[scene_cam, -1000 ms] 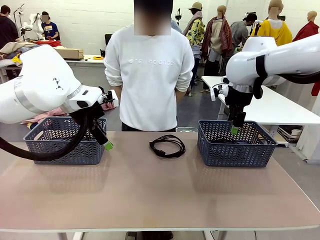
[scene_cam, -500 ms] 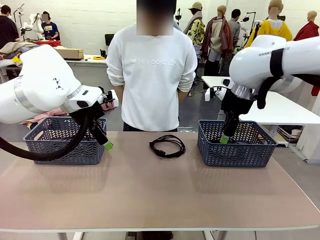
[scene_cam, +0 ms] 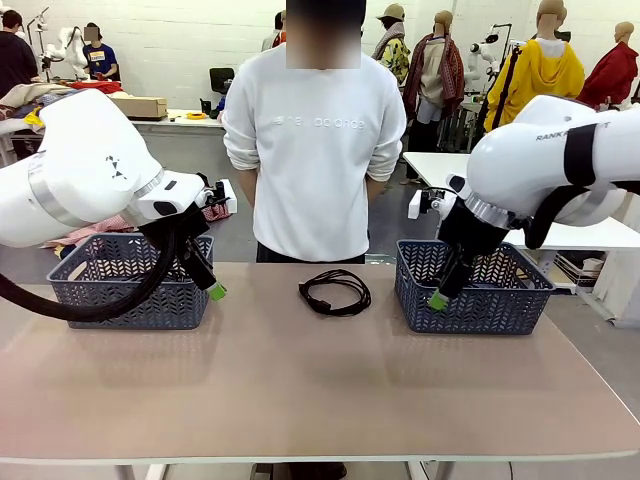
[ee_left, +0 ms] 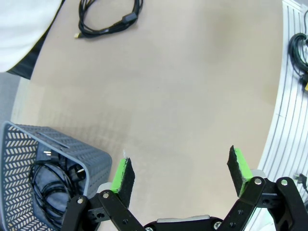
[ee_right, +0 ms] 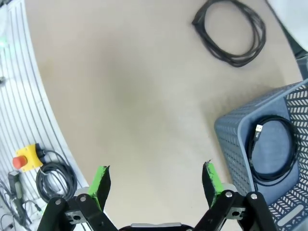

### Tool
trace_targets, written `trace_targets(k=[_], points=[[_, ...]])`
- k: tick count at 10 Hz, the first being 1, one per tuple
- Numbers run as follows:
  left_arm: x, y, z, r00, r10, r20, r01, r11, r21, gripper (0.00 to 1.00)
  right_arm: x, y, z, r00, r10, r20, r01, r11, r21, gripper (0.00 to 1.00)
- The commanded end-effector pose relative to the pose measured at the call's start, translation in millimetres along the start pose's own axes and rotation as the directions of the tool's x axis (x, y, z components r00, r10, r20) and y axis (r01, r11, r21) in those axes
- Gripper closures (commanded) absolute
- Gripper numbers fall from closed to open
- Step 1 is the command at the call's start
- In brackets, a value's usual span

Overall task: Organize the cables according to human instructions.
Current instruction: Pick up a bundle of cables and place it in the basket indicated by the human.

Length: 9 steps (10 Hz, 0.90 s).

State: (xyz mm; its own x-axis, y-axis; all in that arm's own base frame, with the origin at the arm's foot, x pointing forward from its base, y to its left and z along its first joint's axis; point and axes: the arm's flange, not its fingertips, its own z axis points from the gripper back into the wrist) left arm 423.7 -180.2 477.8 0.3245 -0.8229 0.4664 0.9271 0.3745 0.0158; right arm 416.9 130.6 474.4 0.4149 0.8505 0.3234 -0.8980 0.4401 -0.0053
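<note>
One coiled black cable (scene_cam: 335,292) lies on the table's far middle, in front of the human (scene_cam: 315,150) in a white sweatshirt; it also appears as the cable (ee_left: 108,17) and the cable (ee_right: 234,32) in the wrist views. Another coiled cable (ee_right: 272,149) rests inside the right basket (scene_cam: 470,290). A further cable (ee_left: 50,180) lies in the left basket (scene_cam: 130,280). My left gripper (scene_cam: 212,288) hangs open by the left basket's right front corner, nothing between its fingers. My right gripper (scene_cam: 437,298) is open at the right basket's left front wall, holding nothing.
Both grey lattice baskets stand at the table's far side. The tan tabletop (scene_cam: 320,380) stretches bare toward me. Below the table edge a red stop button (ee_right: 21,161) and a loose cord bundle (ee_right: 55,180) sit on the floor side.
My right arm has swung out of the right basket, toward the left and forward, its gripper now over the basket's left front edge. The left arm has stayed put. The human shifted slightly right.
</note>
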Motion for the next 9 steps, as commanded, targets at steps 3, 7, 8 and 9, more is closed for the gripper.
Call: trace_targets(k=[3,7,8,9], points=[[-0.8,1.4,2.9,1.000,0.004,0.003,-0.004,1.000,0.004,0.00,0.0,0.0,0.0,1.000,0.000,0.000,0.000,1.000,0.000,0.00],[-0.8,1.4,2.9,1.000,0.004,0.003,-0.004,1.000,0.004,0.00,0.0,0.0,0.0,1.000,0.000,0.000,0.000,1.000,0.000,0.00],[-0.8,1.4,2.9,1.000,0.004,0.003,-0.004,1.000,0.004,0.00,0.0,0.0,0.0,1.000,0.000,0.000,0.000,1.000,0.000,0.00],[-0.8,1.4,2.9,1.000,0.004,0.003,-0.004,1.000,0.004,0.00,0.0,0.0,0.0,1.000,0.000,0.000,0.000,1.000,0.000,0.00]])
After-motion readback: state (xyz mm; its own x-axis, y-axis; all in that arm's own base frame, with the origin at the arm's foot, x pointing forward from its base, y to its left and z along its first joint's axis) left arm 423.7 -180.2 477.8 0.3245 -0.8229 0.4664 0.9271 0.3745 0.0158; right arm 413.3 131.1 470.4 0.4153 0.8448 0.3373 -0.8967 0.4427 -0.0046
